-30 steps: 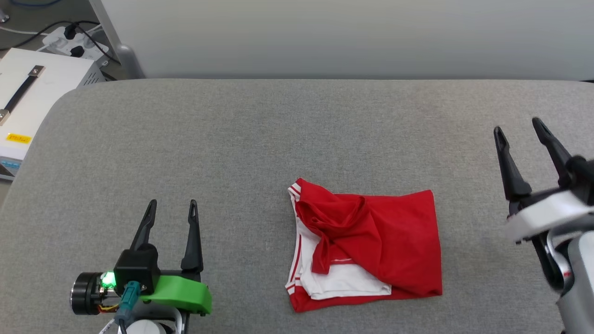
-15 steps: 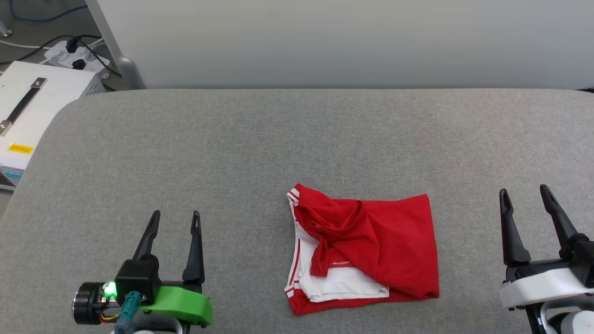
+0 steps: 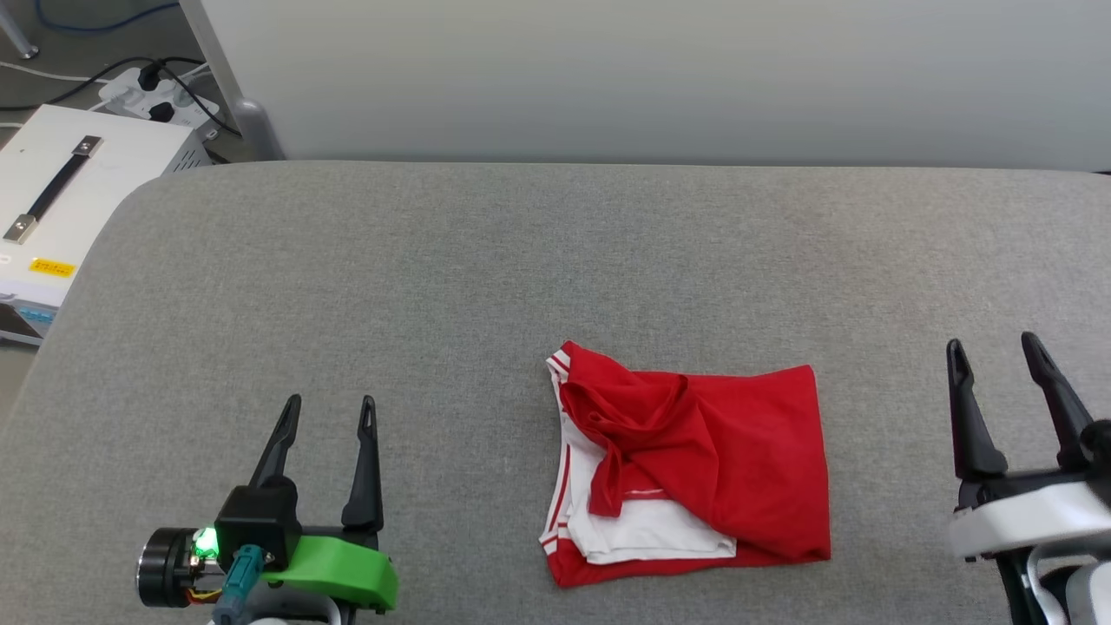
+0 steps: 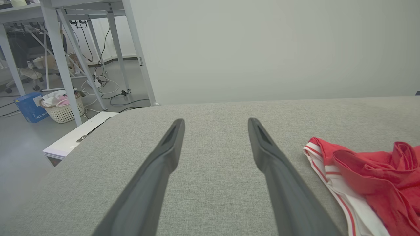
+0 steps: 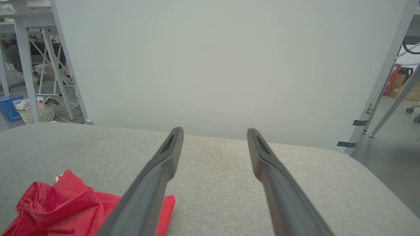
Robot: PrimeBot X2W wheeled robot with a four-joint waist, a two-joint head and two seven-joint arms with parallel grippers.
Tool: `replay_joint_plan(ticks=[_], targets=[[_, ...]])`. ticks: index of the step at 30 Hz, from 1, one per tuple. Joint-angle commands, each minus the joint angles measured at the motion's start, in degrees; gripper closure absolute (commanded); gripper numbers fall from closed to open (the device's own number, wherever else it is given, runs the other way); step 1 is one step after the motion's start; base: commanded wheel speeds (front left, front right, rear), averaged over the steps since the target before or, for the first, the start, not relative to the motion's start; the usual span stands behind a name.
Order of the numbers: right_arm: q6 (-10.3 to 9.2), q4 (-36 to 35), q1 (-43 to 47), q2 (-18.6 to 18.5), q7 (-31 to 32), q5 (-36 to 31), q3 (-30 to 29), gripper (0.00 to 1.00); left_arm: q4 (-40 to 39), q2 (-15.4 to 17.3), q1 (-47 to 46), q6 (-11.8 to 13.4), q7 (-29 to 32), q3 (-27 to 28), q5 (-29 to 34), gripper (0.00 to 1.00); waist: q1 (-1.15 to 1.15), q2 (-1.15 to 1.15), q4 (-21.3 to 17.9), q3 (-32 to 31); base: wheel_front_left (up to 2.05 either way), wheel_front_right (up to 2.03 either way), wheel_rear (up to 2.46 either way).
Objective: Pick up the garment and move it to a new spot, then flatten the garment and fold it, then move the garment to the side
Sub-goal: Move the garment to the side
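Grey woven fabric over the whole table top (image 3: 434,260), rounded at the far-left corner.

Right of centre and toward the near edge in the head view: garment (image 3: 720,469), lying flat on the fabric, roughly folded into a bunched rectangle. Red layer uppermost, with creases gathered on its left side. White panel poking out at the lower left. Red-white striped trim down the left edge.

Lower left: left gripper (image 3: 331,401) over bare fabric, well apart from the garment. Fingers spread, nothing between them. Green housing and a lit green lamp at its base.

Lower right: right gripper (image 3: 992,341), off to the right of the garment and not touching it. Fingers likewise spread wide, nothing held.

Left wrist view: left gripper (image 4: 216,120) splayed over bare grey cloth, with the garment (image 4: 370,177) off to the right, striped trim and white panel nearest.

Right wrist view: right gripper (image 5: 214,129) with a wide gap between the fingers. Garment (image 5: 65,206) at the lower left, one corner hidden behind the left-hand finger.

Off the table, far left: white case (image 3: 61,200) with a black handle, and behind it a power strip (image 3: 147,87) with black plugs. Pale partition wall (image 3: 608,78) along the far edge. On the floor in the left wrist view: white laundry basket (image 4: 64,109) beside a blue box (image 4: 29,111), among metal frame legs.
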Motion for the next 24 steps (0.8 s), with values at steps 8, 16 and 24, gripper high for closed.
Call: replay_joint_plan(ticks=[8, 16, 24], targets=[[-0.04, 1.36, -9.61, -12.32, 21.01, 17.92, 10.94, 0.0, -0.04, -0.37, -0.62, -0.51, -0.33, 0.52, 0.51, 0.0, 0.0, 0.0, 0.64, 0.88, 0.0, 0.0, 0.0], [-0.04, 4.69, -14.09, -20.32, 47.33, 38.82, 19.46, 0.0, -0.23, -0.58, -1.69, -0.57, -0.33, 0.16, 0.71, 0.0, 0.0, 0.0, 1.86, 2.57, 0.0, 0.0, 0.0], [-0.04, 12.59, -17.58, -19.41, 53.22, 43.38, 24.94, 0.0, -0.64, -0.84, -2.78, -0.39, -0.33, -0.18, 0.8, 0.0, 0.0, 0.0, 3.05, 4.45, 0.0, 0.0, 0.0]])
